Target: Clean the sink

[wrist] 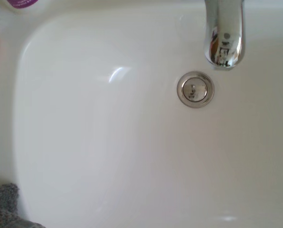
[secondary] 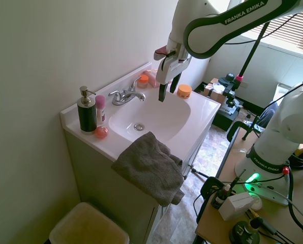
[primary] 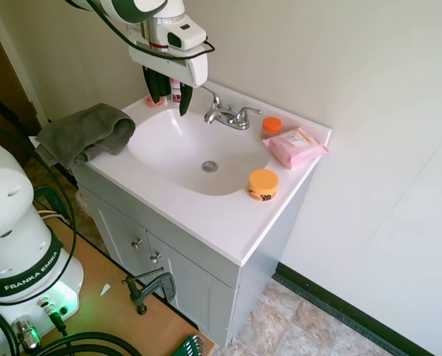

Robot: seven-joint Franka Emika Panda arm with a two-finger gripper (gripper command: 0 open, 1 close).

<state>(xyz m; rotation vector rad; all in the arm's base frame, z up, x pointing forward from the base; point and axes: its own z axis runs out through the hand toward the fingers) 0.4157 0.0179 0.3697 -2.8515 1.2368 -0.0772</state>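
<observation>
Spread-fingered and empty, gripper (secondary: 169, 87) hangs above the sink (secondary: 164, 119); gray towel (secondary: 150, 168), draped over the vanity's front edge, likely awaits wiping duty.

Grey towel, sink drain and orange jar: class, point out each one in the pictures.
grey towel (primary: 84, 133), first exterior view, on its folded top.
sink drain (wrist: 195, 89), wrist view, on the metal stopper's centre.
orange jar (primary: 262, 181), first exterior view, on its lid.

Bathroom setting: plain off-white walls (primary: 369, 89), dark baseboard (primary: 340, 308) above mottled stone-pattern floor tiles (primary: 295, 326), white vanity cabinet (primary: 191, 274), beige bin (secondary: 88, 229), and daylit window blinds (secondary: 294, 30).
</observation>
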